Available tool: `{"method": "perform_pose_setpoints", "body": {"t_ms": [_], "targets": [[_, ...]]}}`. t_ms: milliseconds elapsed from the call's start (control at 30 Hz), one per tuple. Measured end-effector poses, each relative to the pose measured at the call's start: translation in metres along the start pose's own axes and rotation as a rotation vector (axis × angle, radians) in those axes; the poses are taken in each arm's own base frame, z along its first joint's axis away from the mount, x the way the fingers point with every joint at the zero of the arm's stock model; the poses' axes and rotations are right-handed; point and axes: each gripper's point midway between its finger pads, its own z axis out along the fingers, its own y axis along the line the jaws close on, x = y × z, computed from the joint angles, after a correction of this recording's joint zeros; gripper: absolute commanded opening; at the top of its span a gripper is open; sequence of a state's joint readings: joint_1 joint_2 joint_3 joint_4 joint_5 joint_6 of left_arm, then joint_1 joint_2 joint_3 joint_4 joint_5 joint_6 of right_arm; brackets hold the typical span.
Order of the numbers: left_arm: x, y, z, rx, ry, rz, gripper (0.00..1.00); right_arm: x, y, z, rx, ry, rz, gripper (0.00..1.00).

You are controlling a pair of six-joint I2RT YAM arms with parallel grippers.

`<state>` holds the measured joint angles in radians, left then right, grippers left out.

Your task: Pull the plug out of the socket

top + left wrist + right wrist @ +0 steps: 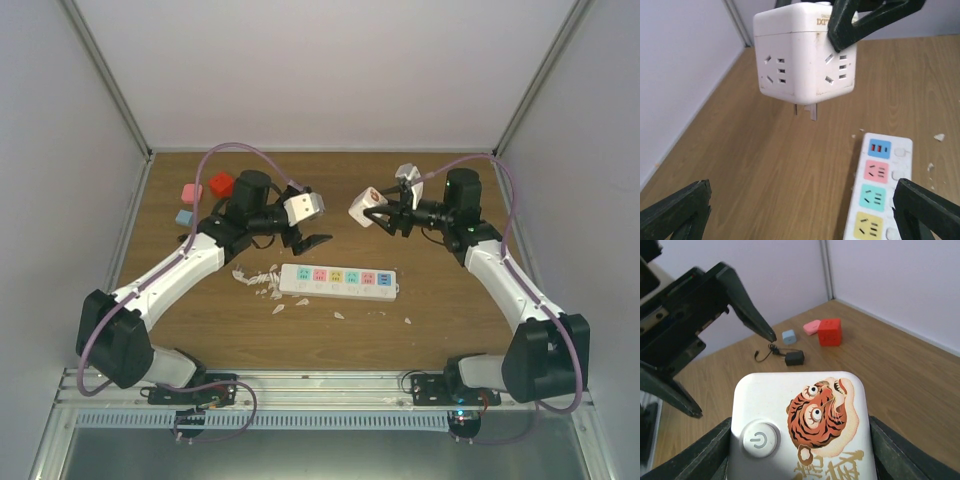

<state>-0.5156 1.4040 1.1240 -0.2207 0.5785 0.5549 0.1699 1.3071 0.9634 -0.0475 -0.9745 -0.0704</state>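
Observation:
The socket, a long white power strip [338, 281] with pastel outlet faces, lies flat on the wooden table and also shows in the left wrist view [880, 195]. The plug is a white cube adapter [367, 208] with a tiger sticker and a power button [800, 420]. My right gripper [378, 212] [800, 440] is shut on it and holds it in the air, clear of the strip. Its bare prongs [810, 111] hang free. My left gripper [318, 215] [801, 187] is open wide and empty, facing the cube above the strip's left part.
A red cube [221, 184], a pink block [190, 191] and a light blue block [184, 216] sit at the far left. White scraps [258, 280] litter the table near the strip's left end. A small black adapter with a cord [794, 358] lies near them.

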Motion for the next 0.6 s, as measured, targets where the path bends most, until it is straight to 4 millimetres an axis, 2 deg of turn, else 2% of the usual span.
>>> {"method": "perform_pose_setpoints", "body": {"t_ms": [200, 367, 600], "targets": [[-0.009, 0.016, 0.001, -0.066, -0.005, -0.030, 0.99, -0.010, -0.010, 0.004, 0.049, -0.026, 0.158, 0.40], [-0.028, 0.027, 0.008, -0.099, -0.015, -0.025, 0.99, -0.015, -0.018, 0.005, 0.087, -0.036, 0.251, 0.40], [-0.041, 0.010, 0.024, -0.065, -0.025, -0.025, 0.99, -0.014, -0.022, 0.008, 0.092, -0.057, 0.350, 0.40]]}}
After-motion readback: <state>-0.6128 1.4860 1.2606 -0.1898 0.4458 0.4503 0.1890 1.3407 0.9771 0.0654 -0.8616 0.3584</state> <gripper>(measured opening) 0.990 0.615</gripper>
